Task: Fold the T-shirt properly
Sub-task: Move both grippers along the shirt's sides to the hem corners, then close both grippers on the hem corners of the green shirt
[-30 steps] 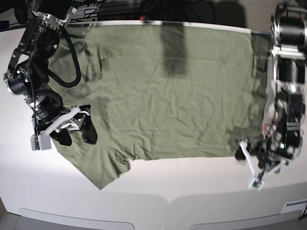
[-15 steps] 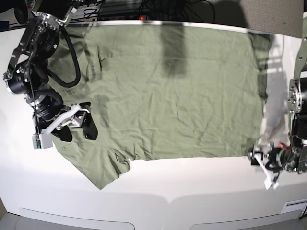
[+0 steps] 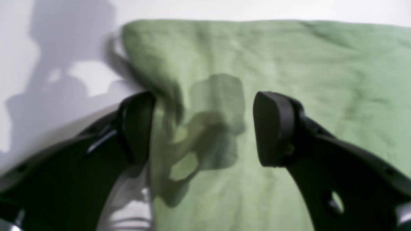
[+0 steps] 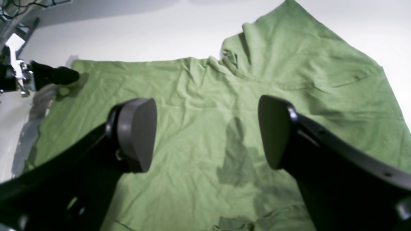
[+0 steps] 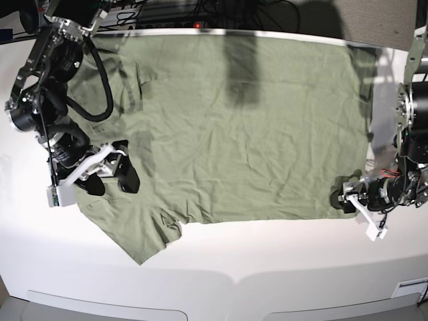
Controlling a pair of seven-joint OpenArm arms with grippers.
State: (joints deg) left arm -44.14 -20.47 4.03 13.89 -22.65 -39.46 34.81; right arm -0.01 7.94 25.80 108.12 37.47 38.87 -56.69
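Observation:
The sage-green T-shirt [image 5: 254,134] lies spread flat and wrinkled on the white table, sleeves and neck at the base view's left, hem at its right. My right gripper [image 5: 112,184] hovers open over the shoulder area near the front sleeve. From its wrist camera, the right gripper [image 4: 205,133] has only cloth [image 4: 199,96] beneath its wide-apart fingers. My left gripper [image 5: 342,200] is at the hem's front corner. Seen close, the left gripper [image 3: 205,128] is open and straddles the shirt's edge [image 3: 289,64], one finger [image 3: 138,128] over bare table.
The front sleeve [image 5: 140,234] juts toward the table's front edge. White table surface [image 5: 267,267] stretches in front of the shirt. Cables and equipment [image 5: 200,10] run along the back edge. Both arm bodies flank the shirt at left and right.
The left arm pulled back to the right, then swung in again to the hem's front corner. The right gripper barely shifted over the shoulder. Both stay open.

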